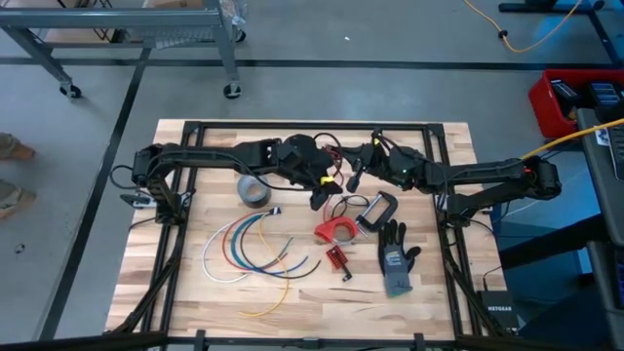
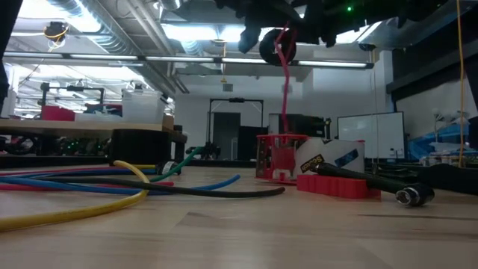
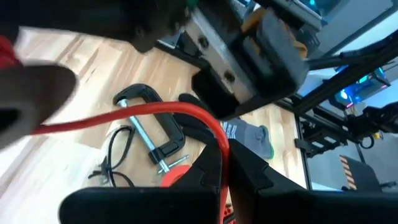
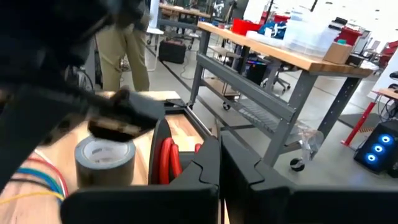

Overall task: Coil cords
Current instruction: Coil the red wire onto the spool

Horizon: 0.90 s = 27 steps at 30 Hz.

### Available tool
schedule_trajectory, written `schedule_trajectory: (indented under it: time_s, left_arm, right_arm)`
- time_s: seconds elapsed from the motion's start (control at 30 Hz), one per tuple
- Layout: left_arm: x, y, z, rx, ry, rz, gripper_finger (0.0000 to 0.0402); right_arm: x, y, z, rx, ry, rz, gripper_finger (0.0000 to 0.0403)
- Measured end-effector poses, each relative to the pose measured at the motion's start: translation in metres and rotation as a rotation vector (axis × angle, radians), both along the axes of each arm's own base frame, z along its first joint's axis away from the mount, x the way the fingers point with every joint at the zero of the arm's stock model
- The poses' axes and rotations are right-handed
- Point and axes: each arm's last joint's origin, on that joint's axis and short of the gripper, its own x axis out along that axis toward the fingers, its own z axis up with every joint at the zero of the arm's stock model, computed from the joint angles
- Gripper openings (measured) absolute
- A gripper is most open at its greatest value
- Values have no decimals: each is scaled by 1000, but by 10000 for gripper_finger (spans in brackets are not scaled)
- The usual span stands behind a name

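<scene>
Above the table's middle, red cord [image 2: 284, 75] hangs near-vertical from two raised grippers, left gripper [image 3: 225, 163] clamped on it, right gripper [image 4: 221, 165] closed beside its coiled loops; other cords [image 1: 255, 246] lie curved below.

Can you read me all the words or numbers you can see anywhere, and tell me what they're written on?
"NETGEAR": on the dark box beside the table's edge, in the high view.
Print on the glove: too blurred to read.
Label on the white and blue box in the low view: too blurred to read.
No other words or numbers can be read.
</scene>
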Motion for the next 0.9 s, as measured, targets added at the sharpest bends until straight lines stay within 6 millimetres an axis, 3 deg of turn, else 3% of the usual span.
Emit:
schedule_trajectory:
  time_s: [0.4,0.9]
  left_arm:
    - [0,10,2,7,-12,86,0]
    - [-10,13,18,58,-50,174,0]
  right_arm:
    - [-1,0,-6,17,53,0,3]
    - [0,2,-8,66,56,56,3]
